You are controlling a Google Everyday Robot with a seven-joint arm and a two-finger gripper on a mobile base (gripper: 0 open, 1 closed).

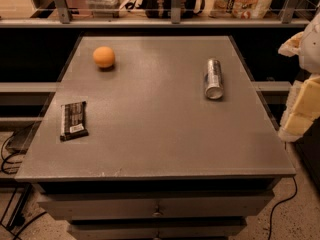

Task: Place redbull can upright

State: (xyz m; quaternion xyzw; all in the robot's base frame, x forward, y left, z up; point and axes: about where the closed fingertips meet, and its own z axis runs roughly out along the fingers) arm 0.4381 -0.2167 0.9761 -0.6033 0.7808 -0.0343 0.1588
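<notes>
The redbull can [214, 78] is a slim silver can. It lies on its side on the right half of the grey table [150, 134], its long axis running front to back and one shiny round end facing the camera. My gripper [301, 111] shows as white and pale yellow parts at the right edge of the view. It is beyond the table's right edge, to the right of the can and slightly nearer the front. It is apart from the can and holds nothing that I can see.
An orange [104, 57] sits at the back left of the table. A dark snack bar [73, 120] lies near the left edge. A shelf rail [175, 21] with bags runs behind the table. Drawers [157, 209] are below the front edge.
</notes>
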